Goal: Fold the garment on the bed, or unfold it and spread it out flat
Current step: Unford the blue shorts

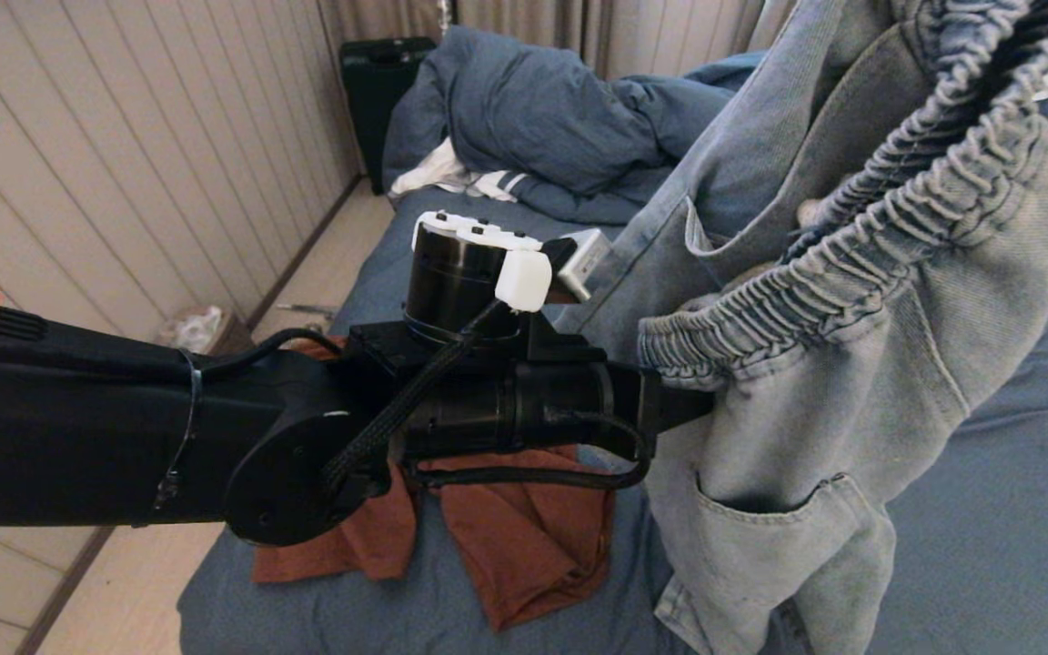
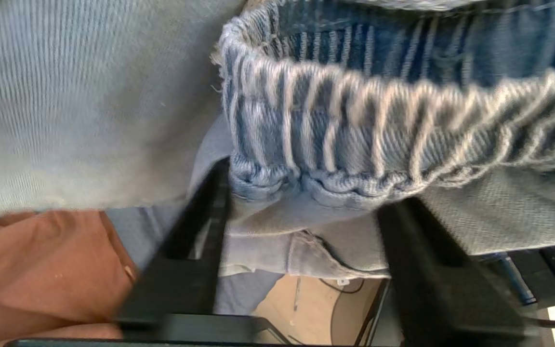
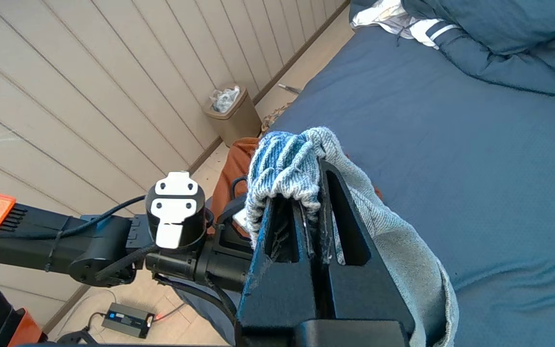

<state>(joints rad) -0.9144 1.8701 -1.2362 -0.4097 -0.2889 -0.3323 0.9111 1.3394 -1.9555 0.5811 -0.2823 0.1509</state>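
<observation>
A light-blue denim garment (image 1: pixel 851 409) with an elastic waistband (image 2: pixel 354 140) and pockets hangs in the air over the bed (image 1: pixel 1015 509). In the right wrist view my right gripper (image 3: pixel 313 168) is shut on a bunched part of the waistband, with the cloth draped over one finger. It is hidden in the head view. My left arm (image 1: pixel 488 400) reaches level into the hanging garment from the left. My left gripper (image 2: pixel 311 188) is open, its black fingers (image 2: pixel 195 241) set apart with the lower edge of the waistband between them.
A rust-orange garment (image 1: pixel 524 537) lies crumpled on the sheet under my left arm, near the bed's left edge. A bunched blue duvet (image 1: pixel 542 109) and a white striped cloth (image 1: pixel 460 177) sit at the far end. A bin (image 3: pixel 231 113) and a black case (image 1: pixel 378 82) stand by the panelled wall.
</observation>
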